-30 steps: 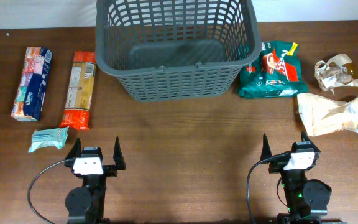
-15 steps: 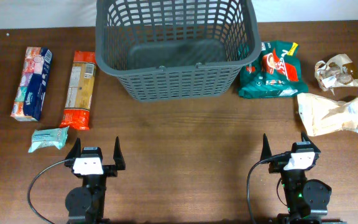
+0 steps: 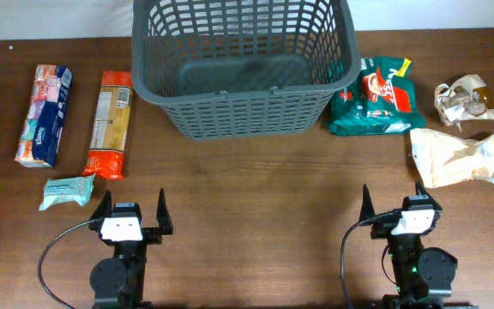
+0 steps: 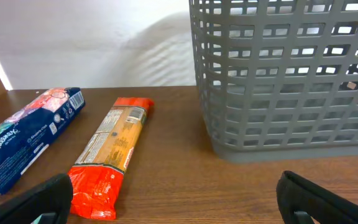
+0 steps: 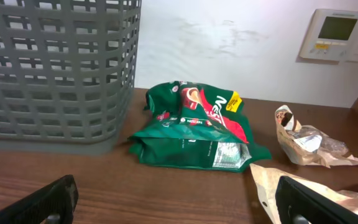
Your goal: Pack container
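Observation:
The dark grey lattice basket stands empty at the back middle of the table; it also shows in the left wrist view and the right wrist view. My left gripper is open and empty at the front left. My right gripper is open and empty at the front right. Left of the basket lie a blue tissue pack, an orange-red packet and a small teal packet. Right of it lie a green packet, a tan bag and a crumpled wrapper.
The wooden table runs to a white wall at the back. A wall thermostat shows in the right wrist view. Black cables loop beside both arm bases at the front edge.

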You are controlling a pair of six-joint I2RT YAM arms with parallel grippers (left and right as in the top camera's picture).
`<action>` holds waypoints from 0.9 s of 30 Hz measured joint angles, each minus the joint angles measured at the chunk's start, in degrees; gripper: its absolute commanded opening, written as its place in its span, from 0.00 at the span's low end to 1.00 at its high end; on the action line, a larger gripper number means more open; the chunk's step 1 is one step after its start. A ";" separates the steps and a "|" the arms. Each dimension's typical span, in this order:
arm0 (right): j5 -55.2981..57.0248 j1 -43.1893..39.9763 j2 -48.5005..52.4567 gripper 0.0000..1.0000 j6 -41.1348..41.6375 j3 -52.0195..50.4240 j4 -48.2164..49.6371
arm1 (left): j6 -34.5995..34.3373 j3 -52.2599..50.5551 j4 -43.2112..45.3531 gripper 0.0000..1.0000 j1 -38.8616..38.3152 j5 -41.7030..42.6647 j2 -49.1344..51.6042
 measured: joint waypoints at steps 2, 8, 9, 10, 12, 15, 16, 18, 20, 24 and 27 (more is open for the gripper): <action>-0.15 0.00 0.00 0.99 0.00 0.00 0.02 | 0.00 0.00 0.00 0.99 0.00 0.00 0.00; -2.80 0.00 0.00 0.99 -0.02 0.00 1.16 | 0.00 0.00 0.00 0.99 0.00 0.00 0.00; -4.46 0.00 0.00 0.99 -0.02 0.00 2.47 | 0.00 0.00 0.00 0.99 0.00 0.00 0.00; -6.67 0.00 0.00 0.99 -0.02 0.00 4.66 | 0.00 0.00 0.00 0.99 0.00 0.00 0.00; -9.46 0.00 -0.02 0.99 -0.02 0.11 6.54 | 0.00 0.00 0.00 0.99 0.00 0.00 0.00; -9.16 0.02 0.17 0.99 0.02 0.72 5.95 | 0.00 0.00 0.00 0.99 0.00 0.00 0.00; -7.91 0.04 0.66 0.99 0.04 1.38 5.57 | 0.00 0.00 0.00 0.99 0.00 0.00 0.00; -4.50 0.04 2.51 0.99 0.50 3.61 4.57 | 0.00 0.00 0.00 0.99 0.00 0.00 0.00; -0.66 0.04 5.77 0.99 0.87 7.41 2.91 | 0.00 0.00 0.00 0.99 0.00 0.00 0.00; 6.05 0.04 16.17 0.99 1.07 18.38 -0.92 | 0.00 0.00 0.00 0.99 0.00 0.00 0.00; 9.20 0.04 27.10 0.99 -0.70 30.86 -6.99 | 0.00 0.00 -0.02 0.99 0.00 0.00 0.00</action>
